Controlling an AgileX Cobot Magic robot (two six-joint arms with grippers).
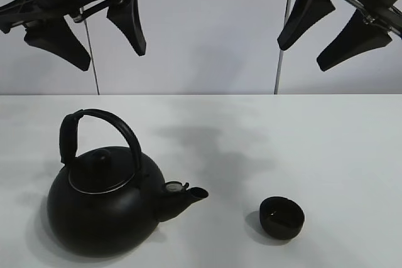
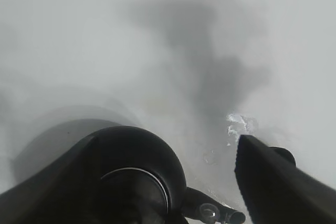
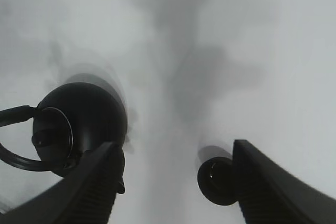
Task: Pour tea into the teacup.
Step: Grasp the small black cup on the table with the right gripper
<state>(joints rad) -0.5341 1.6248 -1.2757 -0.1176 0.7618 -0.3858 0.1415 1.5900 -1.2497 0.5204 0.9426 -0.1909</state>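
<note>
The small matte-black teacup (image 1: 282, 218) sits on the white table (image 1: 326, 142) at the front right. It also shows in the right wrist view as the teacup (image 3: 215, 179). The big black kettle (image 1: 107, 211) with an arched handle stands at the front left, spout pointing toward the cup. My left gripper (image 1: 108, 58) hangs high above the kettle (image 2: 136, 171), jaws open and empty. My right gripper (image 1: 303, 56) hangs high over the right side, also open and empty. In the wrist views the left gripper (image 2: 168, 140) and right gripper (image 3: 176, 148) frame the table far below.
Two thin vertical rods (image 1: 281, 42) stand against the pale back wall. The arms' shadows fall on the table's middle (image 1: 207, 136). The kettle (image 3: 84, 119) lies left of the cup with a gap between them.
</note>
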